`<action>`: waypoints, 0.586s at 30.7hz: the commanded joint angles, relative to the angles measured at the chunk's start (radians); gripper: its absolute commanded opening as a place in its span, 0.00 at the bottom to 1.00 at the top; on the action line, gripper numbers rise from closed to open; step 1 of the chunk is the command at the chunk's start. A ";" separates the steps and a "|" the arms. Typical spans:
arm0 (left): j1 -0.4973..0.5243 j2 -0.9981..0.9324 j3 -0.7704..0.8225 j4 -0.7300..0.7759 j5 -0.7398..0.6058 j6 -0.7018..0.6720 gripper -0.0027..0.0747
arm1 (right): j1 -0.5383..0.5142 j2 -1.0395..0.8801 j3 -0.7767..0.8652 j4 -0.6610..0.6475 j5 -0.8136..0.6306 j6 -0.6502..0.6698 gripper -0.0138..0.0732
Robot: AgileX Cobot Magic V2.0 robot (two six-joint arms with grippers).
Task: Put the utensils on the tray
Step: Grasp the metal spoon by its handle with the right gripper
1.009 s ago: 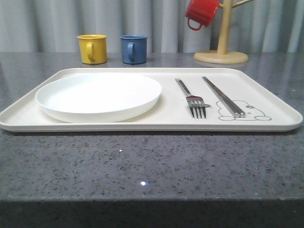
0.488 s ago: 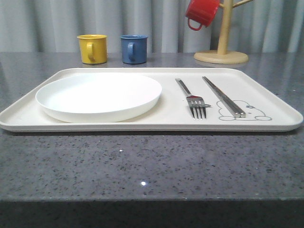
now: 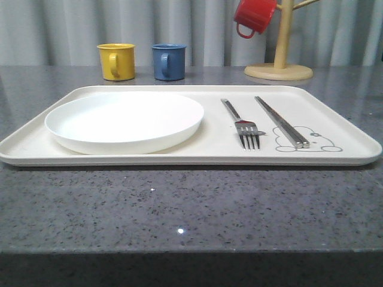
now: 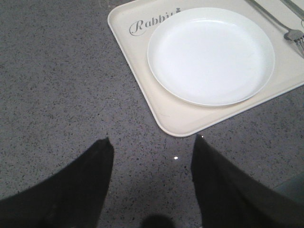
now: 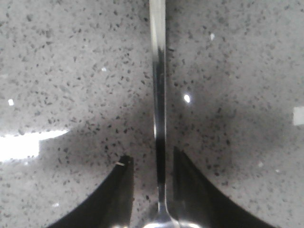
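Note:
The cream tray [image 3: 335,156] lies across the grey table. On it rest a round white plate [image 3: 125,119] at the left, a steel fork [image 3: 246,131] and a pair of steel chopsticks [image 3: 281,122] at the right. The steel spoon [image 5: 158,95] lies on the bare stone; its handle runs between the fingers of my right gripper [image 5: 151,156], which stands open with a gap on each side. My left gripper [image 4: 152,142] hangs open and empty over the table, just off a corner of the tray [image 4: 142,71], near the plate [image 4: 211,54].
Behind the tray stand a yellow mug [image 3: 116,61] and a blue mug [image 3: 168,61]. A red mug [image 3: 254,17] hangs on a wooden mug stand [image 3: 280,42] at the back right. Bare grey stone runs along the table's front.

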 commanded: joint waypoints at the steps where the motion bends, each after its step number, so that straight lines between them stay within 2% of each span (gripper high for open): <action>1: -0.003 0.002 -0.022 0.000 -0.065 -0.007 0.51 | -0.006 -0.029 -0.020 -0.012 -0.027 -0.009 0.44; 7: -0.003 0.002 -0.022 0.000 -0.065 -0.007 0.51 | -0.006 -0.025 -0.020 -0.013 -0.028 -0.010 0.43; 13: -0.003 0.002 -0.022 0.000 -0.065 -0.007 0.51 | -0.006 -0.019 -0.020 -0.013 -0.016 -0.011 0.32; 18: -0.003 0.002 -0.022 0.000 -0.065 -0.007 0.51 | -0.006 -0.012 -0.020 -0.013 -0.008 -0.013 0.28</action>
